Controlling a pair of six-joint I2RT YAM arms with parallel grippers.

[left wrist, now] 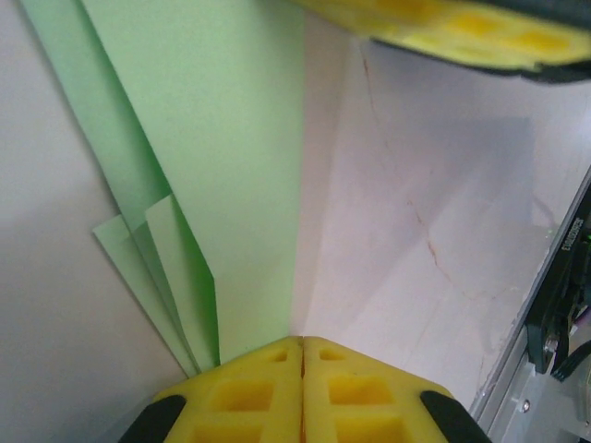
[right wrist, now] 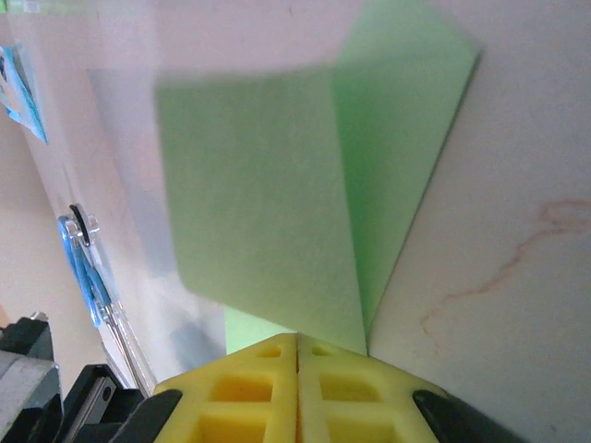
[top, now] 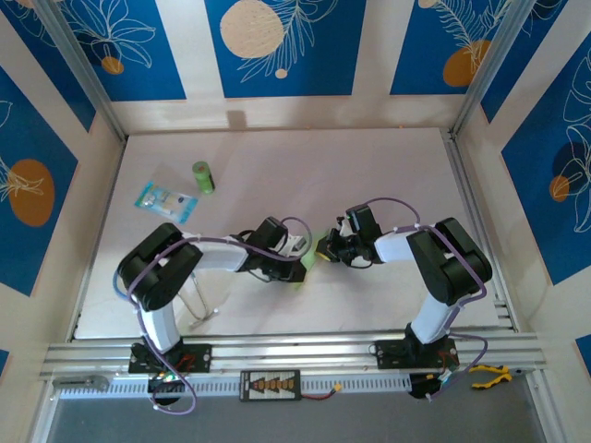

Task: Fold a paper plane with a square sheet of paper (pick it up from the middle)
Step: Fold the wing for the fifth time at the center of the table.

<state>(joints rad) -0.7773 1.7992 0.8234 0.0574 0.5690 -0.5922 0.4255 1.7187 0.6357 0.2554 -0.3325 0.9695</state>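
A thin pale-green sheet of paper [left wrist: 231, 166], already folded into several layers, was between the two arms, near the middle of the pale worktop [top: 369, 166] and toward its near edge. I could not tell whether it touched the worktop.

The left gripper [top: 297, 272] was clamped on one end of it. In the left wrist view its yellow jaws were pressed together, and the straight folded edge of the paper ran down into the line where they met. To the left of that edge, some narrower layers of the paper lay one over the other and ended in small corners.

The right gripper [top: 325, 247] was clamped on the paper too. In the right wrist view its yellow jaws were together, and the paper rose from between them with a clear crease, one flap in shadow and the other brighter.

In the top view the two grippers stood just beside each other, tip to tip. A small green cylinder [top: 203, 177] stood upright well apart from them, on the far left part of the worktop. A clear packet with blue print [top: 166, 198] lay flat just beside it.
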